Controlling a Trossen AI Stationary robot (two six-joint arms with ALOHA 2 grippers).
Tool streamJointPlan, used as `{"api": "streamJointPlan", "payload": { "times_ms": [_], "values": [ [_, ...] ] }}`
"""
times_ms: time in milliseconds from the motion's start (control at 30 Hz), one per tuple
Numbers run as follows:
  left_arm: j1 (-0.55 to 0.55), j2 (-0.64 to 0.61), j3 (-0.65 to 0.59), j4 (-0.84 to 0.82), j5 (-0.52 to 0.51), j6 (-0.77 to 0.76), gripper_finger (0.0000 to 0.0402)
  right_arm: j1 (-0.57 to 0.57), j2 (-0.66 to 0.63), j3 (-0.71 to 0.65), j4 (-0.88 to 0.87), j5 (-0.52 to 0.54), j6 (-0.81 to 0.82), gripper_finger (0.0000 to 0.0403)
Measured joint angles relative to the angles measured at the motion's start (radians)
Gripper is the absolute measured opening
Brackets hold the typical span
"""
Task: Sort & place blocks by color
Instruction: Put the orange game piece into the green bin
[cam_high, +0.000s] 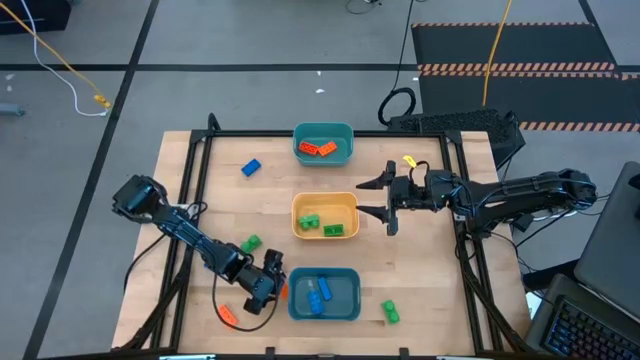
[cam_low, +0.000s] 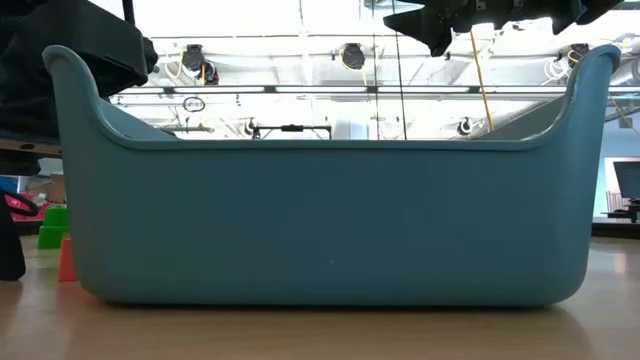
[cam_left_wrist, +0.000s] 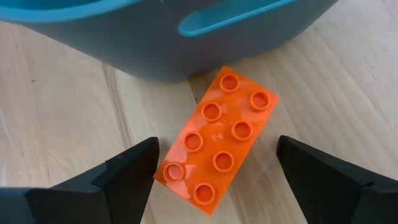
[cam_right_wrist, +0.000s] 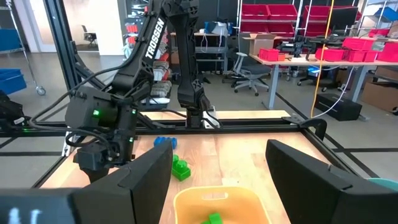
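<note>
Yellow bin (cam_high: 325, 203) holding green blocks (cam_high: 320, 225), teal bin (cam_high: 323, 132) orange blocks (cam_high: 317, 149)

Wooden table (cam_high: 420, 290), light plank top, bordered by a black frame. Three bins stand on it in a line down the middle: far teal bin (cam_high: 323, 130), yellow-orange bin (cam_high: 324, 200) at centre, near teal bin (cam_high: 345, 310). Loose blocks lie directly on the wood: blue block (cam_high: 250, 168) at far left, green block (cam_high: 250, 243) left of centre, orange block (cam_left_wrist: 216, 140) touching the near bin's left wall, another orange block (cam_high: 227, 314) at near left, green block (cam_high: 389, 312) right of the near bin.
</note>
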Motion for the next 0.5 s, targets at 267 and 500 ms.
{"api": "streamJointPlan", "payload": {
  "times_ms": [267, 500],
  "values": [
    [-0.001, 0.0, 0.003, -0.044, 0.007, -0.003, 0.0281, 0.0, 0.0, 0.0, 0.0, 0.0, 0.0, 0.0251],
    [0.002, -0.004, 0.002, -0.062, 0.016, 0.003, 0.014, 0.0, 0.0, 0.0, 0.0, 0.0, 0.004, 0.0251]
  ]
}}
